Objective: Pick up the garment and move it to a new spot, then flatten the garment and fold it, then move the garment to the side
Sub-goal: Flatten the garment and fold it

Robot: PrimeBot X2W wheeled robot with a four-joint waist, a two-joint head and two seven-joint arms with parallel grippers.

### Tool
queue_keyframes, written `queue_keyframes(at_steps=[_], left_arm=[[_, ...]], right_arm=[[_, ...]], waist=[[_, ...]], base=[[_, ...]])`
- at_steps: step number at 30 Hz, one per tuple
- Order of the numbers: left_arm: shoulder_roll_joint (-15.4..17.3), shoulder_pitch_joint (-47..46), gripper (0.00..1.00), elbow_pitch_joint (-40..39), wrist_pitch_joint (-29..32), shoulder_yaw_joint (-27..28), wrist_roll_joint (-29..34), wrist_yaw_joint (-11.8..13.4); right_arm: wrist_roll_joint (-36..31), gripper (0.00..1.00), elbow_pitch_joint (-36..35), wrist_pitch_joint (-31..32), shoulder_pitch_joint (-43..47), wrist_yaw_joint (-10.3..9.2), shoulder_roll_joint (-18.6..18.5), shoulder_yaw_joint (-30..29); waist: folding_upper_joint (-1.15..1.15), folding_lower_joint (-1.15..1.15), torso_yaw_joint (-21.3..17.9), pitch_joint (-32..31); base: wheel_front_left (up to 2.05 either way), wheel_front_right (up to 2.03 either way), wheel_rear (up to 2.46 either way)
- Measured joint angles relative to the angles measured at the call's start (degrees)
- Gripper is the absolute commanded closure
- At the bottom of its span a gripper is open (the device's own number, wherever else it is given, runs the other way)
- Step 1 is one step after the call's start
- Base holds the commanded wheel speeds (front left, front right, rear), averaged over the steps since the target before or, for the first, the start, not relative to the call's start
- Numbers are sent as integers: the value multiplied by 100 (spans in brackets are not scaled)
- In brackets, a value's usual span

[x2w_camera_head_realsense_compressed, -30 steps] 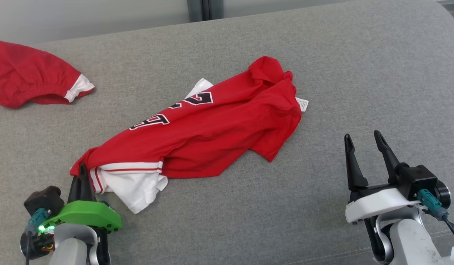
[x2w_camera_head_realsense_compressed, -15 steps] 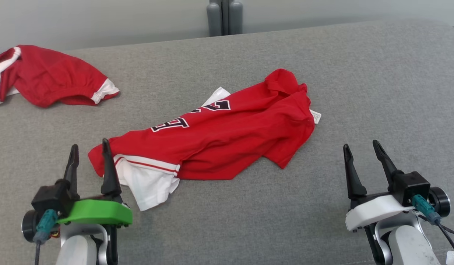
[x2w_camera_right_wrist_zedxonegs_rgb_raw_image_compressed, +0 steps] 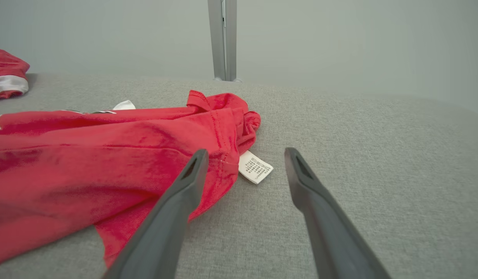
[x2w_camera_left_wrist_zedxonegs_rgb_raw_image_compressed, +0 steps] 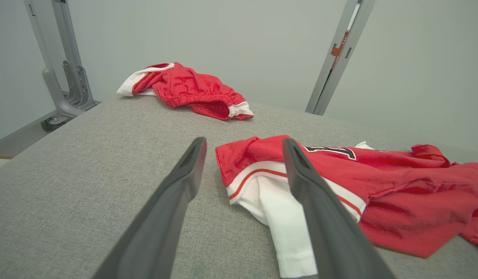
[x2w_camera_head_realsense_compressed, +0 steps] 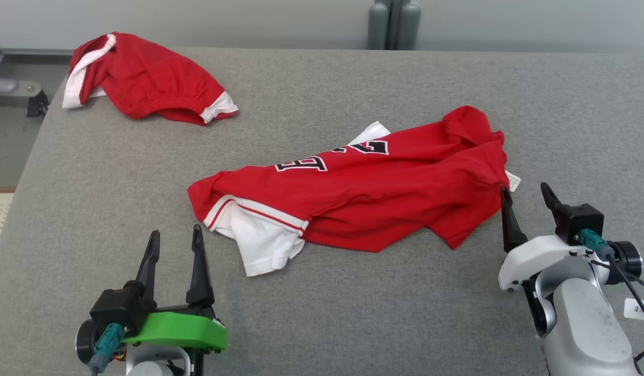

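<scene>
the garment (x2w_camera_head_realsense_compressed: 374, 193), a red jersey with black lettering and a white sleeve (x2w_camera_head_realsense_compressed: 259, 245), lies rumpled across the middle of the grey table (x2w_camera_head_realsense_compressed: 118, 198), reaching toward the table's right side. it is bunched lengthwise, one layer thrown over another, and its care label (x2w_camera_head_realsense_compressed: 512, 181) pokes out at the end nearer the table's right edge. whether this is already its new spot cannot be told from how it lies. the flattening looks not yet begun, and the folding and the move to the side are clearly left to do. another red piece (x2w_camera_head_realsense_compressed: 149, 78) sits at the table's far left corner, well apart. the left gripper (x2w_camera_head_realsense_compressed: 175, 231) hangs well above the table's near left part, fingers spread and empty, pointing toward the white sleeve just short of it. the right gripper (x2w_camera_head_realsense_compressed: 525, 188) stands over the table's near right part, fingers likewise spread and holding nothing, one tip at the jersey's hem by the label; whether it touches the cloth cannot be told.
</scene>
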Motion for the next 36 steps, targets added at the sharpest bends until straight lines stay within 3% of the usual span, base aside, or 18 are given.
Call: queue_keyframes(at_steps=[7, 8, 10, 12, 13, 23, 31, 36], left_arm=[[-1, -1, 0, -49, 0, -143, -79, 99], [-1, -2, 0, -53, 0, -151, -80, 112], [-1, -2, 0, -59, 0, -149, -80, 120], [-1, -2, 0, -62, 0, -145, -81, 136], [-1, -2, 0, -64, 0, -142, -81, 137], [-2, -23, 0, -99, 0, -103, -60, 142], [-3, -82, 0, -68, 0, -175, 23, 125], [-3, -112, 0, -55, 0, -204, 38, 109]], right_arm=[[-140, 0, 868, 119, -551, 0, -40, -218], [-141, 7, 955, 120, -599, 1, -40, -221], [-142, 52, 1063, 101, -666, 1, -34, -214], [-137, 78, 1148, 90, -705, 1, -35, -197], [-125, 100, 1190, 65, -707, 1, -33, -178], [45, 100, 853, -60, -847, 1, -59, -19], [38, 100, 397, -77, -1135, 2, -683, -241], [24, 100, 103, -82, -1028, 2, -777, -345]], waist=[[0, 0, 359, 156], [0, 0, 394, 177], [0, 0, 432, 212], [0, 0, 443, 236], [0, 0, 435, 239], [0, 0, 190, 263], [0, 0, -61, 256], [0, 0, -174, 286]], base=[[0, 0, 0], [0, 0, 0], [0, 0, 0], [0, 0, 0], [0, 0, 0], [0, 0, 0], [0, 0, 0], [0, 0, 0]])
